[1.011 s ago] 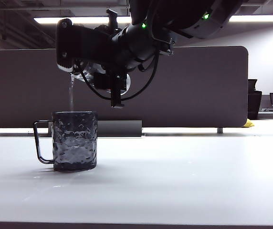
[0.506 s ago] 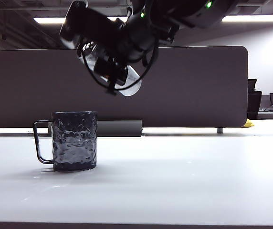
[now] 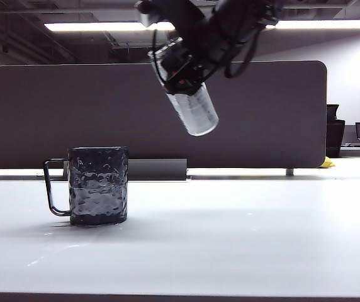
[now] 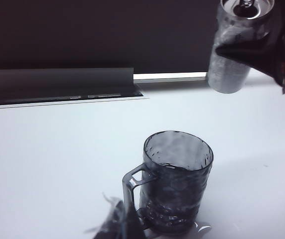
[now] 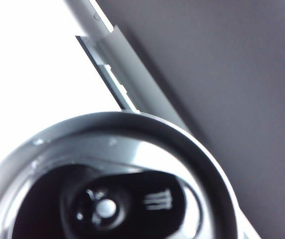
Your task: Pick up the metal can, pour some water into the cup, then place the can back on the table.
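The metal can [image 3: 194, 108], silver-grey with small dark print, hangs tilted high above the table [image 3: 243, 239], to the right of the cup. My right gripper [image 3: 181, 69] is shut on its upper part. From the left wrist view the can [image 4: 229, 59] shows beyond the cup with dark fingers [image 4: 262, 47] around it. The can's open top [image 5: 132, 144] fills the right wrist view. The cup [image 3: 98, 185], a dark dimpled mug, stands on the table; bubbles of water [image 4: 170, 215] show low inside it. No stream falls. My left gripper [image 4: 116, 225] is a dark blur beside the cup's handle.
A dark grey partition [image 3: 268, 113] runs across the back of the table. A grey cable flap [image 3: 158, 168] sits at its foot behind the cup, seen also as a flap [image 4: 63, 79] in the left wrist view. A small yellow object [image 3: 326, 163] lies far right.
The can was tipped over the cup with a thin stream falling. My right gripper has since swung right with it and rolled it back toward upright, and the stream has stopped.
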Controlling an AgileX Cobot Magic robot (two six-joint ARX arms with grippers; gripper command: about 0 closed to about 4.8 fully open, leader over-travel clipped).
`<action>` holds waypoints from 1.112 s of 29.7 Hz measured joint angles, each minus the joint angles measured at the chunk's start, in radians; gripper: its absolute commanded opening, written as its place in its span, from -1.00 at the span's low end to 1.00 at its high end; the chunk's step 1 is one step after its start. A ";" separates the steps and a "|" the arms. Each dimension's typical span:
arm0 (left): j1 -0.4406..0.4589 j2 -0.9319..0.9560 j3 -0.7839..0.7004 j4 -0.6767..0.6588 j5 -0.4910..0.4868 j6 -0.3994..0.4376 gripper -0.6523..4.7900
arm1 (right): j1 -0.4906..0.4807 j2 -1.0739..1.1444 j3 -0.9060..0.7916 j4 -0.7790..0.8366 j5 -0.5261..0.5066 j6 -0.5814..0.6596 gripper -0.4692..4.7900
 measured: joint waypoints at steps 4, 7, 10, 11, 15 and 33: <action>0.000 0.000 0.000 0.000 0.000 0.000 -0.78 | -0.050 -0.013 0.000 -0.061 -0.066 0.089 -0.07; 0.000 0.000 0.000 0.000 0.000 0.000 -0.78 | -0.088 -0.016 -0.002 -0.102 -0.127 0.168 -0.07; 0.000 0.000 0.000 0.000 0.000 0.000 -0.78 | -0.114 -0.024 -0.023 -0.108 -0.170 0.236 -0.07; 0.000 0.000 0.000 0.000 0.000 0.000 -0.78 | -0.122 -0.029 -0.036 -0.107 -0.186 0.262 -0.07; 0.000 0.000 0.000 0.000 0.000 0.000 -0.78 | -0.161 -0.032 -0.083 -0.085 -0.262 0.358 -0.07; 0.000 -0.001 0.000 0.000 0.000 0.000 -0.78 | -0.277 -0.032 -0.348 0.242 -0.314 0.647 -0.07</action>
